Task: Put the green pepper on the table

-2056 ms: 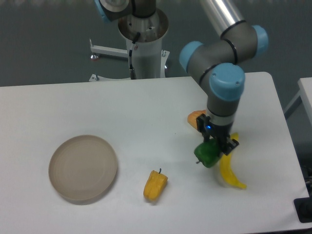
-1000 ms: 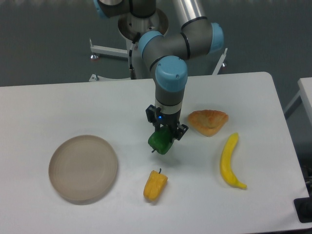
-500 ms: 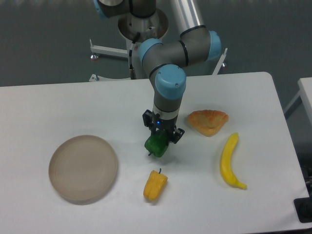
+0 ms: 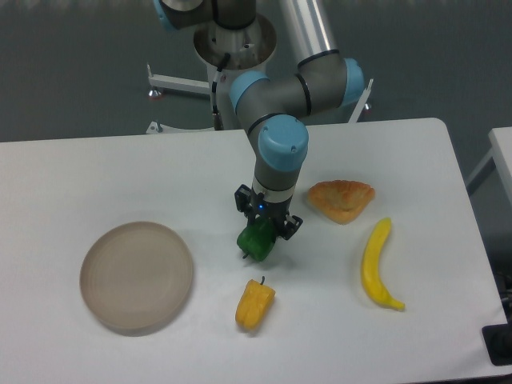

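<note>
White table (image 4: 120, 176) under a dark grey wall (image 4: 72, 64); end effector (image 4: 262, 234) clamps the green pepper (image 4: 256, 240).

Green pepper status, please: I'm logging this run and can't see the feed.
Tool shut on green pepper. Pepper low over the table, mid-table; contact unclear. Yellow pepper just in front, apart; plate off to the side.

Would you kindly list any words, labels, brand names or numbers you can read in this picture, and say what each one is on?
None: no readable text, number or logo shows on the gripper, the green pepper, the plate, the table or the other food.
Only a small blue light glows on the gripper, not a sign.
</note>
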You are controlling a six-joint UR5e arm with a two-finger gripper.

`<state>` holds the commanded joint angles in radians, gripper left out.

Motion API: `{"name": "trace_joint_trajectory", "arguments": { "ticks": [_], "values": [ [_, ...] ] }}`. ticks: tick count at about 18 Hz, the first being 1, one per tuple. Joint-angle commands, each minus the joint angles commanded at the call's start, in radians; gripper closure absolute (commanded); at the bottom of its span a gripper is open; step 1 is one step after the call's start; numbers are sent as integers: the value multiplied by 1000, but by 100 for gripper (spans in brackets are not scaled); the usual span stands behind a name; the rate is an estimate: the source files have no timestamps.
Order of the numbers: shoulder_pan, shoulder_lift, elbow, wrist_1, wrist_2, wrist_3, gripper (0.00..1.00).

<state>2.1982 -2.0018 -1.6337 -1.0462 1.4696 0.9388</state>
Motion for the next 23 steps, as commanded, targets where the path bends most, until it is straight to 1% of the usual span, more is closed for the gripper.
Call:
{"name": "trace_joint_trajectory", "arguments": {
  "ticks": [4, 5, 6, 8, 9, 11, 13, 16, 19, 21, 23],
  "values": [
    [0, -5, 6, 0, 0, 0, 69],
    [0, -3, 8, 0, 0, 0, 67],
    [0, -5, 9, -2, 0, 2, 63],
    [5, -5, 11, -2, 0, 2, 31],
    [5, -5, 12, -2, 0, 0, 19],
    [5, -3, 17, -2, 0, -3, 8],
    [6, -2, 20, -2, 0, 2, 1],
    [14, 5, 41, -5, -3, 0, 0],
    [47, 24, 67, -17, -3, 5, 0],
    [70, 26, 81, -23, -2, 11, 0],
    [95, 28, 97, -43, 0, 44, 0]
  ]
}}
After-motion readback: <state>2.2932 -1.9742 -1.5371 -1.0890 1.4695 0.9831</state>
